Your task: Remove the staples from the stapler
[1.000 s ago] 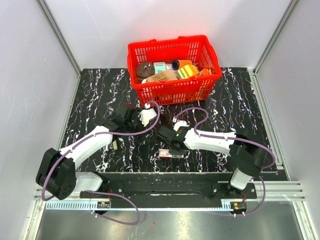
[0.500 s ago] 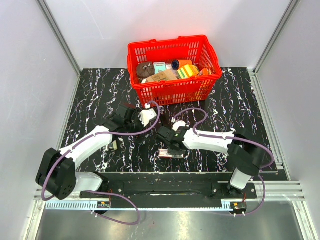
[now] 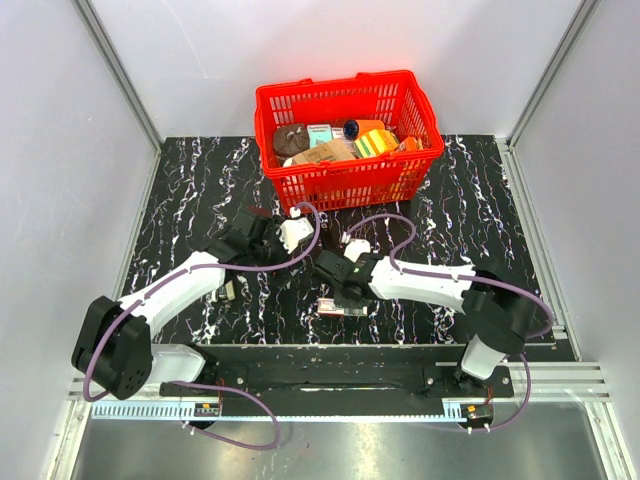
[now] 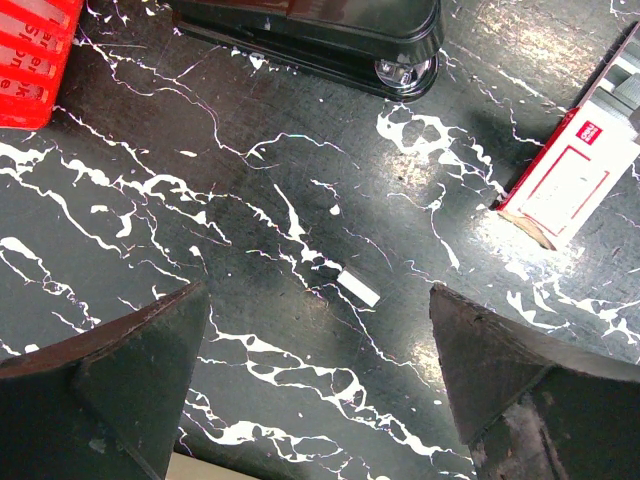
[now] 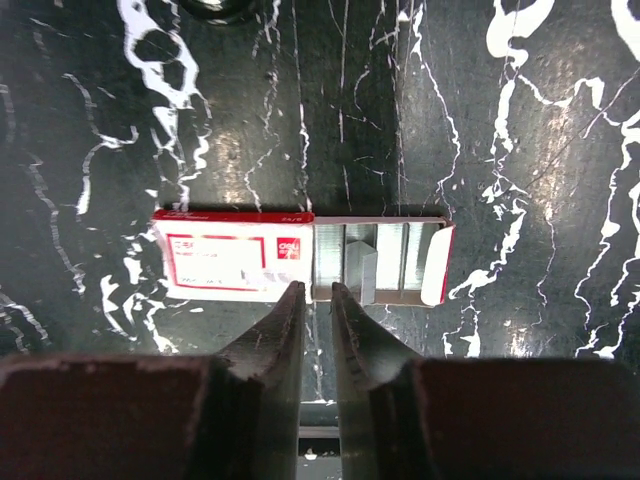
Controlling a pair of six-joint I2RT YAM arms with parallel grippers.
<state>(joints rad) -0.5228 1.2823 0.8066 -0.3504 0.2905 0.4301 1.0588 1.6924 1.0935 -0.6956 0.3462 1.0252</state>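
Observation:
The black stapler (image 4: 310, 35) lies on the marble table, seen at the top edge of the left wrist view; its round end (image 5: 215, 8) peeks into the top of the right wrist view. My left gripper (image 4: 318, 295) (image 3: 285, 240) hovers wide open over bare table, with a small white staple strip (image 4: 358, 290) lying between its fingers' line. My right gripper (image 5: 312, 290) (image 3: 338, 288) hangs just above the near edge of the red-and-white staple box (image 5: 300, 258), its jaws a narrow gap apart with nothing between them. A loose strip (image 5: 362, 272) lies askew in the box's open tray.
The red basket (image 3: 345, 180) full of items stands at the back centre, and its corner (image 4: 30, 60) shows in the left wrist view. The staple box (image 3: 340, 307) (image 4: 575, 180) lies near the table's front edge. Purple cables loop over both arms.
The right gripper's jaws have parted slightly, and the right arm has shifted a little to the left. The left arm has not moved.

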